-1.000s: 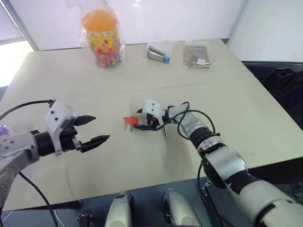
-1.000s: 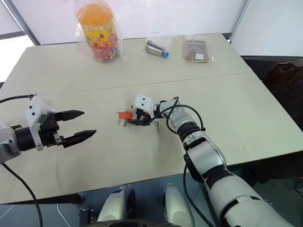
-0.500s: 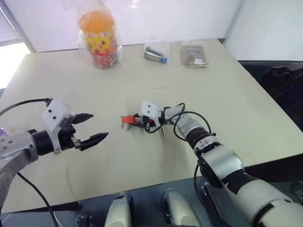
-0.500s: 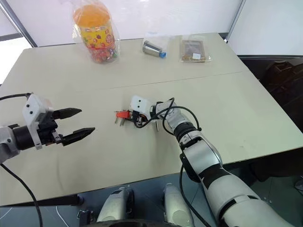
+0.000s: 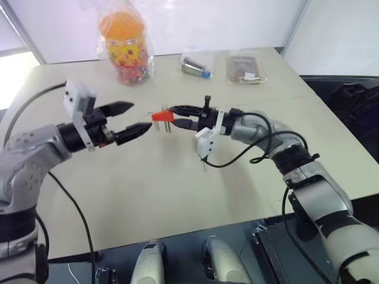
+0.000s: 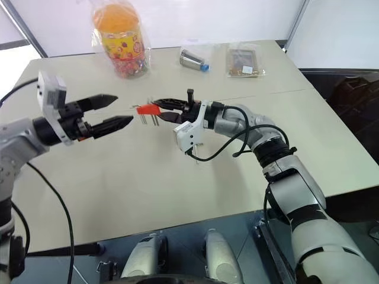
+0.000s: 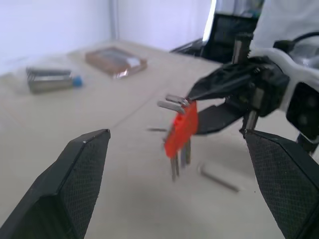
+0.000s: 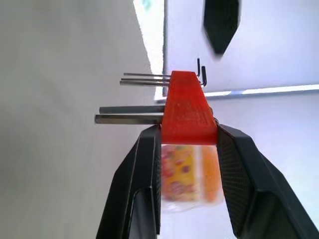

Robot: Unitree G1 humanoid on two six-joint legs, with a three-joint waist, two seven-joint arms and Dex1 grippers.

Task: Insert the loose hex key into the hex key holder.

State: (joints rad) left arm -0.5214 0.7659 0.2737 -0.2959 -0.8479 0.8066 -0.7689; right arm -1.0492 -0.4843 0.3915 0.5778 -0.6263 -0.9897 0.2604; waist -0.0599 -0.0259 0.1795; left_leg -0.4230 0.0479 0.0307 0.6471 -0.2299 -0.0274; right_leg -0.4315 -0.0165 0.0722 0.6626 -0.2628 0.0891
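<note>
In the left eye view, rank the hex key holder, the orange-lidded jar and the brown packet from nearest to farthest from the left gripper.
1. hex key holder, just beyond the left gripper, clamped by the right gripper.
2. orange-lidded jar, table's far edge.
3. brown packet, far right side.

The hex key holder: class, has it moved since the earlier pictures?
Yes. The hex key holder, earlier lying on the table, is now lifted off it in the right pincer, nearer the orange jar in view.

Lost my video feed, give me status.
Right gripper shut on hex key holder, lifted off table. Left gripper open, facing it. Loose hex key on table.
</note>
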